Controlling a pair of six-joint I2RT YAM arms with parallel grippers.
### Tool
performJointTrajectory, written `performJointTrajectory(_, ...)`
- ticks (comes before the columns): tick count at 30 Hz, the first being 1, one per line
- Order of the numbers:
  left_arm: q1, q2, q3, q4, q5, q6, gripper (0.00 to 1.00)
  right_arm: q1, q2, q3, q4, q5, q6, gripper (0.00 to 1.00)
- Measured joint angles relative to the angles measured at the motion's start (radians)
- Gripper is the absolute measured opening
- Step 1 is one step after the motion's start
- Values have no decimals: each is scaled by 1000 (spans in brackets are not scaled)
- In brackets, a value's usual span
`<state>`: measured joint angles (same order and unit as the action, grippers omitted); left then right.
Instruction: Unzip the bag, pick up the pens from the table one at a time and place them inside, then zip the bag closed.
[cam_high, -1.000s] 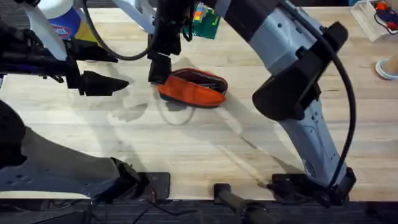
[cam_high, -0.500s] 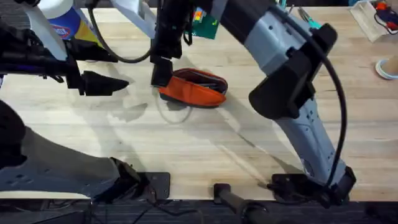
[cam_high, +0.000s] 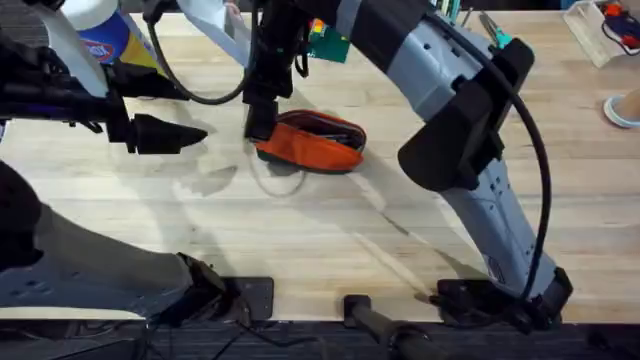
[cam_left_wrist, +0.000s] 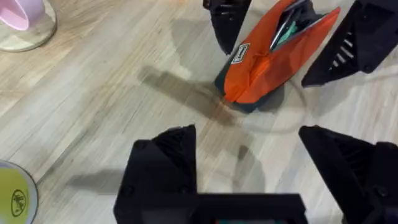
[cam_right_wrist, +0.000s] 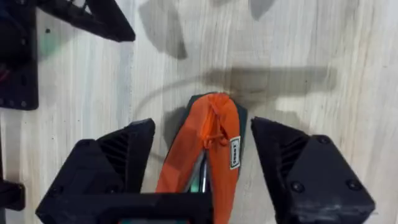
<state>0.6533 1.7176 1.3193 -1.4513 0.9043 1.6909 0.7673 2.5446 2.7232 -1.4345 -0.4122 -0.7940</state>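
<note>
The orange bag (cam_high: 310, 142) lay on the worktop (cam_high: 330, 240), its zipper partly undone with a green pen (cam_left_wrist: 287, 31) inside. The right pincer (cam_right_wrist: 202, 155) straddled the bag's end, fingers spread. The left pincer (cam_left_wrist: 249, 155), also spread, hovered beside the bag.

This looks like a robotics lab or workshop bench rather than a home. Two robot arms are clamped by their bases to the near edge of a wide butcher-block table (cam_high: 320, 250), with black cables looping over it. Test props crowd the far side: a wipes canister (cam_high: 100, 30) with a blue label, a green box (cam_high: 330, 38), a clear plastic bin (cam_high: 600, 30) of small items, and a pink cup (cam_left_wrist: 22, 12).
</note>
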Motion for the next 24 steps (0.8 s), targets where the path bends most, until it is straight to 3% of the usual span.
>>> performJointTrajectory(12,0,0,0,0,0,0,995,-3,0,-4,-1,0,0,787)
performJointTrajectory(20,0,0,0,0,0,0,995,-5,0,-4,-4,0,0,764)
performJointTrajectory(24,0,0,0,0,0,0,995,-5,0,-4,-3,0,0,632)
